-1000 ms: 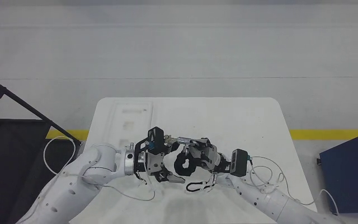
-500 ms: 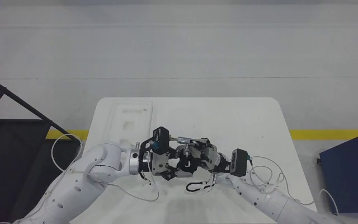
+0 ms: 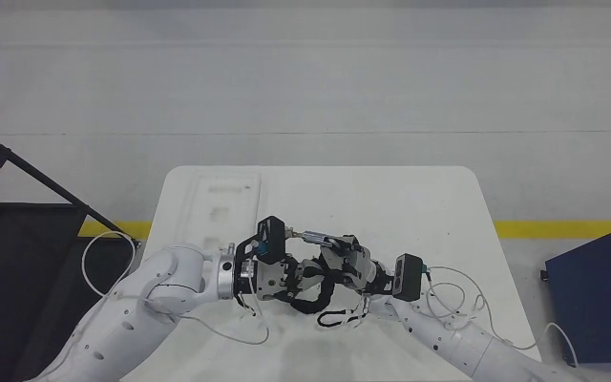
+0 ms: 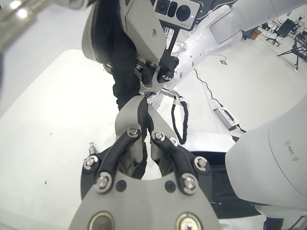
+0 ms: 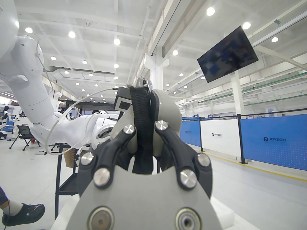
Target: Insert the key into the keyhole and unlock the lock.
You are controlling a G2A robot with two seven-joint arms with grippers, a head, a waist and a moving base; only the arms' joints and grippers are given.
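Top: left gripper point(image 3: 290, 280) and right gripper point(image 3: 326, 254) meet over the table's point(image 3: 430, 205) near half, with the lock point(image 3: 310, 236) at the right one's tip. Left wrist: left jaws pressed together on the black strap. Right wrist: right jaws pinching the lock's black strap point(image 5: 143, 82).

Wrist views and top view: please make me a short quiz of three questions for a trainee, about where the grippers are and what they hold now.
1. True or false: the left gripper and the right gripper are at opposite ends of the table.
2. The right gripper is shut on: A) a red cup, B) a black strap, C) nothing.
3. Fill in: a shiny metal piece sticks out past the tip of the ___ gripper.
Key: 1 false; 2 B; 3 right.
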